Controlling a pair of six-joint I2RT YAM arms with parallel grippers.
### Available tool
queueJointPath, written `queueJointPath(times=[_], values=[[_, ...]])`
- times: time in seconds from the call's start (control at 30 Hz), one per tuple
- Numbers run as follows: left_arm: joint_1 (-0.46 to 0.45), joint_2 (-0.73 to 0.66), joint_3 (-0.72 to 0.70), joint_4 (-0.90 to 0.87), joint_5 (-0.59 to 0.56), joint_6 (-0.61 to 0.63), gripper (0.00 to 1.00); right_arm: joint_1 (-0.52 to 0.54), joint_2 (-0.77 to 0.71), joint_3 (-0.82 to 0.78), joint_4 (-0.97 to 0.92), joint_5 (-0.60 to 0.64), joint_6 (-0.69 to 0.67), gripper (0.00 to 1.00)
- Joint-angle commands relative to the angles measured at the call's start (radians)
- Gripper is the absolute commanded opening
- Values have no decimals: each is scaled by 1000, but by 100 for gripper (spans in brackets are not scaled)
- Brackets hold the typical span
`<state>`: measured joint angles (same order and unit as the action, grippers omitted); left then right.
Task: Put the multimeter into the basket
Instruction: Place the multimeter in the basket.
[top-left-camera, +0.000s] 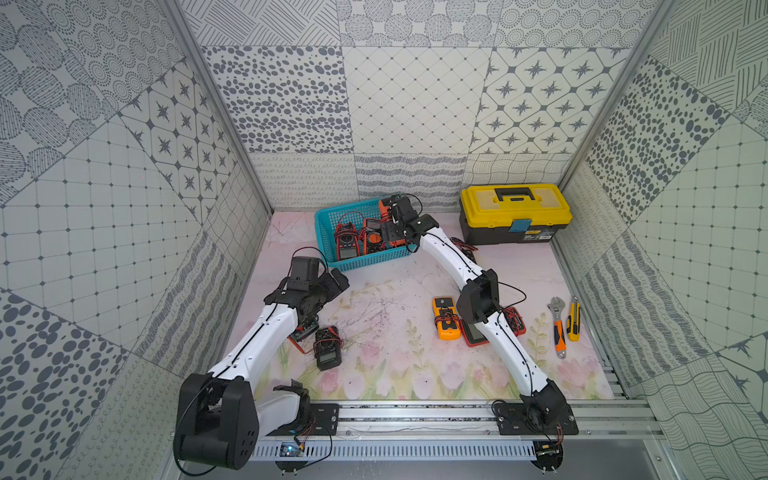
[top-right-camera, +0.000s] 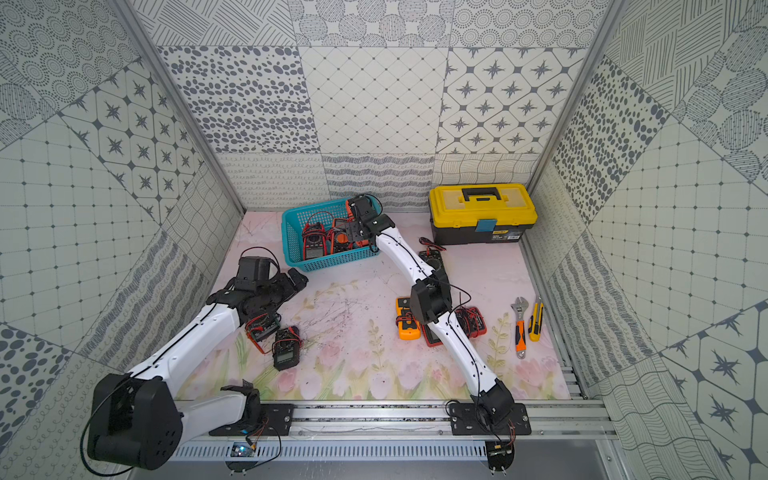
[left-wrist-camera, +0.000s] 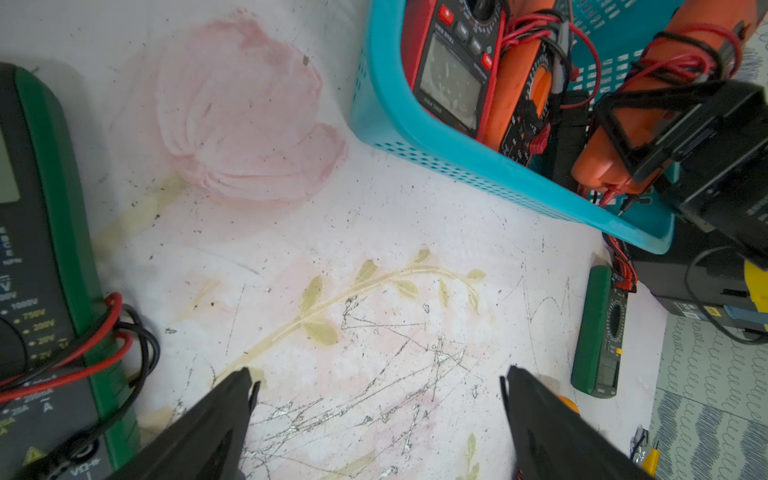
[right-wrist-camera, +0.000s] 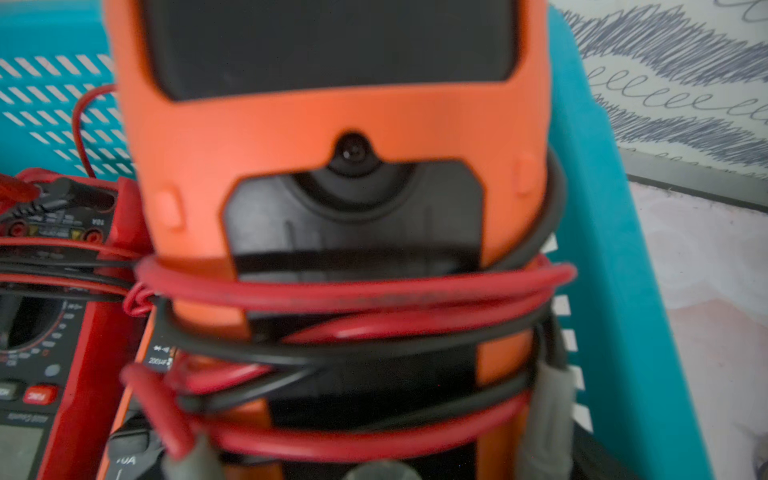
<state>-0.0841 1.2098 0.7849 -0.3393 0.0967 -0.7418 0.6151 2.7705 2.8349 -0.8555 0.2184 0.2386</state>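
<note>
Grey-patterned tile walls (top-left-camera: 415, 104); pink floral mat (top-left-camera: 386, 332) floor; even light.

The scratched floral tabletop (top-left-camera: 374, 299) carries a basket (top-left-camera: 365, 264) and a toolbox (top-left-camera: 515, 212) at the back. On the right lie a yellow multimeter (top-left-camera: 444, 318), a red multimeter (top-left-camera: 516, 326), a wrench (top-left-camera: 557, 328) and a knife (top-left-camera: 574, 320). On the left a black multimeter (top-left-camera: 328, 347) lies beside a green multimeter (left-wrist-camera: 62, 249).

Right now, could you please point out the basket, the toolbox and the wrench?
basket (top-left-camera: 365, 261): top view, near wall.
toolbox (top-left-camera: 494, 214): top view, yellow lid.
wrench (top-left-camera: 558, 334): top view, orange handle.
</note>
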Motion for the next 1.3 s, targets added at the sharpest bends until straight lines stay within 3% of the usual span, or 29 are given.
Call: queueJointPath(times=[0.0, 0.07, 0.23, 0.27, 0.77, 0.97, 1.13, 1.27], values=[[2, -8, 21, 2, -9, 19, 99, 0, 23, -15, -72, 6, 19, 59], [2, -13, 21, -2, -10, 19, 99, 0, -3, -15, -65, 8, 17, 66], [3, -27, 18, -4, -7, 20, 99, 7, -72, -14, -48, 36, 7, 97], [2, -28, 19, -5, -7, 20, 99, 10, -86, -14, -44, 41, 5, 98], [2, -73, 20, -15, -10, 24, 99, 41, -346, -70, -65, 180, -39, 98], [2, -95, 12, -16, -11, 19, 99, 28, -565, -376, -119, 220, 45, 99], [3, -107, 0, 1, 6, 14, 99, 6, -814, -817, -65, 193, 113, 98], [2, -121, -10, 11, 8, 10, 99, -51, -1023, -1177, 36, 105, 179, 98]])
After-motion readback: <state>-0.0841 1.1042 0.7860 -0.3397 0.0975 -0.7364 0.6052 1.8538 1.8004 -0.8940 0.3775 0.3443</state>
